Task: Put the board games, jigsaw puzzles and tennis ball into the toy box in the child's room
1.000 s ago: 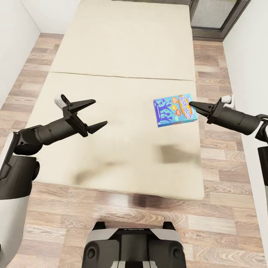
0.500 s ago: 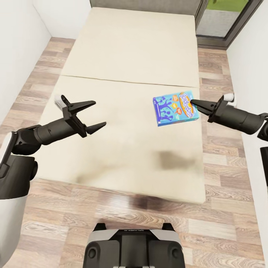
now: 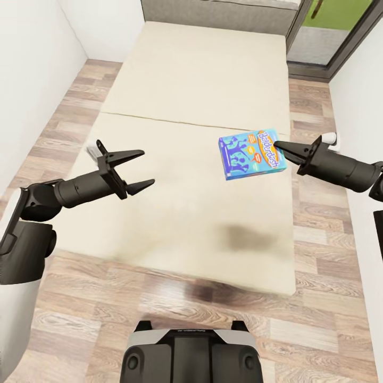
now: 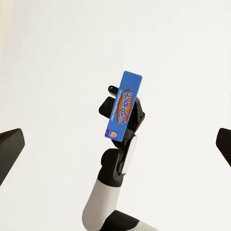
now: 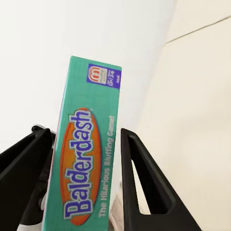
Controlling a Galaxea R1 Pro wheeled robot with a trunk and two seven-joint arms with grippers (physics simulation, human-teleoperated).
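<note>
Blue Balderdash box (image 3: 250, 154) in right hand (image 3: 282, 148) above beige bed (image 3: 175, 213).

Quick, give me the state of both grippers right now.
Left gripper: open, holding nothing.
Right gripper: jaws closed on the Balderdash board game, lifted above the bed.

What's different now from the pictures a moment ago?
Mostly the view of the bed shifted, so more of the bed's far end shows. The left claw sits slightly lower and more toward the middle, still open. The right claw keeps gripping the Balderdash box above the bed.
</note>
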